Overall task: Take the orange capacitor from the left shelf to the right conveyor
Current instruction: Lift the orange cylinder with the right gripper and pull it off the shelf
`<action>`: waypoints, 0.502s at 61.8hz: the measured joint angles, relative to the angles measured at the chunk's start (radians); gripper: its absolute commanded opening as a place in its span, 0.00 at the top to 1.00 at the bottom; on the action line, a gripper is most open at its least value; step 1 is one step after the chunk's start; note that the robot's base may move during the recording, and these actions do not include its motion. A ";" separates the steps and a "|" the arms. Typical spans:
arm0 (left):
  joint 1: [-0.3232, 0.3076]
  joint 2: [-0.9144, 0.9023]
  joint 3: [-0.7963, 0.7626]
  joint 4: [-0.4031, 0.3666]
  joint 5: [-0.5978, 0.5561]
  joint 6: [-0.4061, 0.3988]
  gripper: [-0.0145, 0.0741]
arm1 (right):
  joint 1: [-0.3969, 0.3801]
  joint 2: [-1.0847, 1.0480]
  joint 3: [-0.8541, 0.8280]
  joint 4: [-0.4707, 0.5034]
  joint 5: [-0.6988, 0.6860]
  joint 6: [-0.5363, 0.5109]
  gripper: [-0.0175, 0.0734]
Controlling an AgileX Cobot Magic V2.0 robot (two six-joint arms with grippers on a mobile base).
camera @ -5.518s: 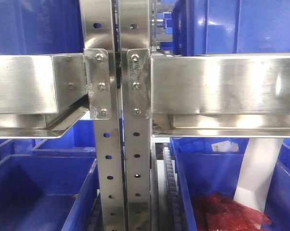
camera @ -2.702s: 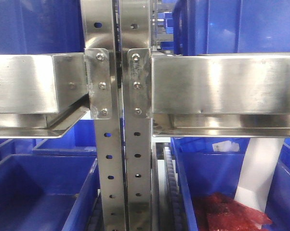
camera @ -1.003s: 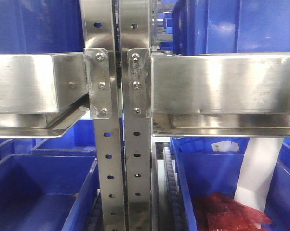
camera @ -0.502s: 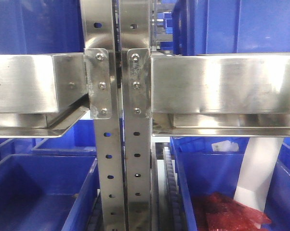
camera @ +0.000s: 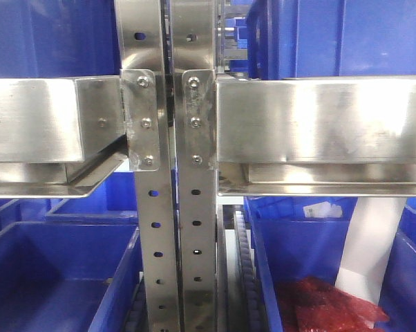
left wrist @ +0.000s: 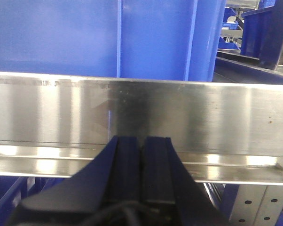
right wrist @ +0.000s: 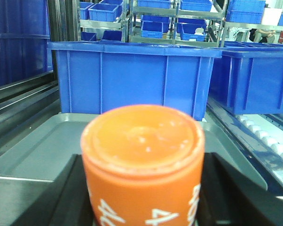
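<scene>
In the right wrist view my right gripper (right wrist: 142,188) is shut on the orange capacitor (right wrist: 142,160), a fat orange cylinder with white print, its black fingers (right wrist: 61,193) pressed on both sides. It is held above a grey tray (right wrist: 33,155). In the left wrist view my left gripper (left wrist: 141,162) is shut and empty, its dark pads together, close in front of a steel shelf beam (left wrist: 141,113). No gripper and no capacitor show in the front view.
The front view shows steel shelf uprights (camera: 170,207) and beams (camera: 318,121) with blue bins below; the right bin (camera: 318,277) holds a red bag. A blue bin (right wrist: 132,77) stands behind the grey tray, and white conveyor rollers (right wrist: 268,139) run at the right.
</scene>
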 measured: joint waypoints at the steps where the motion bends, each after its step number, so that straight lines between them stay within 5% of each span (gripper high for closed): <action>1: 0.000 0.000 0.000 0.000 0.000 0.000 0.98 | 0.000 0.000 0.000 0.000 0.002 0.000 0.73; 31: 0.000 0.000 0.000 0.000 0.000 0.000 0.98 | 0.000 0.000 0.000 0.001 0.003 0.000 0.73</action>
